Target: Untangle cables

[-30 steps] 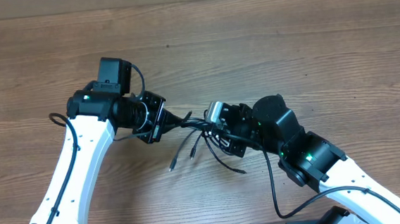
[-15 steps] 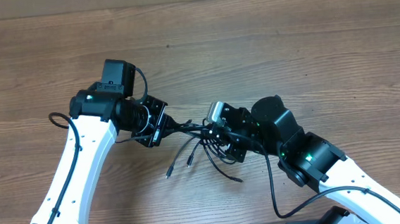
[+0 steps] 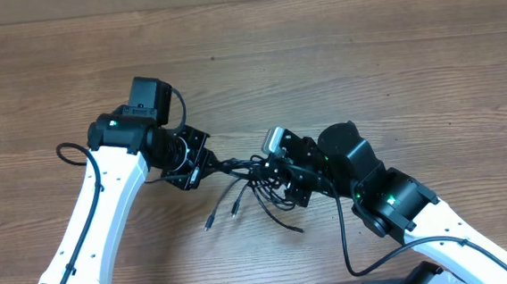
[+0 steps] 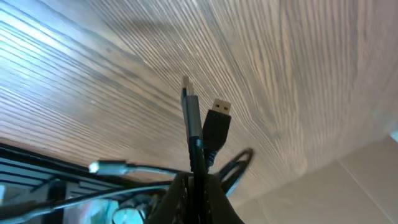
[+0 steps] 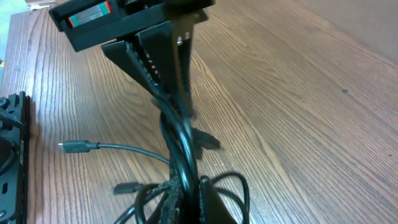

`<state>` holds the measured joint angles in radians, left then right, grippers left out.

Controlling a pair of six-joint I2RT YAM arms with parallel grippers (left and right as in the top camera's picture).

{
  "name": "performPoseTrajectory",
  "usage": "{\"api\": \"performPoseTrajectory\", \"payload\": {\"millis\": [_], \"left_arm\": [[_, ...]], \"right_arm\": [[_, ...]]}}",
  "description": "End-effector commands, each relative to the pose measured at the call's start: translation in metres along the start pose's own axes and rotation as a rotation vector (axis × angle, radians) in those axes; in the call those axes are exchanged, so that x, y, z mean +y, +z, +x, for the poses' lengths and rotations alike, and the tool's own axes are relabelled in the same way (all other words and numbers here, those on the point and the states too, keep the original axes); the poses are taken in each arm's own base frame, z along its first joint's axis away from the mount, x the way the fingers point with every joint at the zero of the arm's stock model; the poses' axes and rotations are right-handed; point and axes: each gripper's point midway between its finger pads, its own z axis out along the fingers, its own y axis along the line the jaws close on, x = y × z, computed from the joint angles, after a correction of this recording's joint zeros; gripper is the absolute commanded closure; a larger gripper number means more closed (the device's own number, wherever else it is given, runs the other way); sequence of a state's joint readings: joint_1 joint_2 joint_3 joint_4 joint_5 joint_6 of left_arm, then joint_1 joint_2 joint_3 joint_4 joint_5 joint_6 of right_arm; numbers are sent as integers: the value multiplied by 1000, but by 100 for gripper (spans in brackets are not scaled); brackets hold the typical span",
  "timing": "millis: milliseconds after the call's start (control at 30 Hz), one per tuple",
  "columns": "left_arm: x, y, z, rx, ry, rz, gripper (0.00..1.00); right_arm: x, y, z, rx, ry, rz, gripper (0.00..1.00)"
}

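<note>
Wood table (image 3: 364, 54), left claw (image 3: 207, 164) and right claw (image 3: 270, 169) both clenched on cables (image 3: 237, 166), plugs (image 3: 209, 224) now lower-left.

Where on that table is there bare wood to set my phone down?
The far strip of table, beyond the left arm and right arm, is bare; so is the wood outside each arm. Crowded in the middle, where the left end effector and right end effector hold the cables, plugs trailing nearward.

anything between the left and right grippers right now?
Only the thin black cables, bunched and stretched from left gripper to right gripper; clearest overhead.
</note>
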<state>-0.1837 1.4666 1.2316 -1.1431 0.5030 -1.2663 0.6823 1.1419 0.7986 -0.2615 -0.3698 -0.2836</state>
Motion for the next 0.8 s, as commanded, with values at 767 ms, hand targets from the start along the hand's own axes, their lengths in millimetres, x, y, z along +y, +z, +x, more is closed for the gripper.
{"api": "performPoseTrajectory", "payload": {"millis": [767], "left_arm": [[18, -9, -38, -227, -14, -96, 96]], "right_arm": [[-8, -7, -17, -46, 13, 41, 96]]}}
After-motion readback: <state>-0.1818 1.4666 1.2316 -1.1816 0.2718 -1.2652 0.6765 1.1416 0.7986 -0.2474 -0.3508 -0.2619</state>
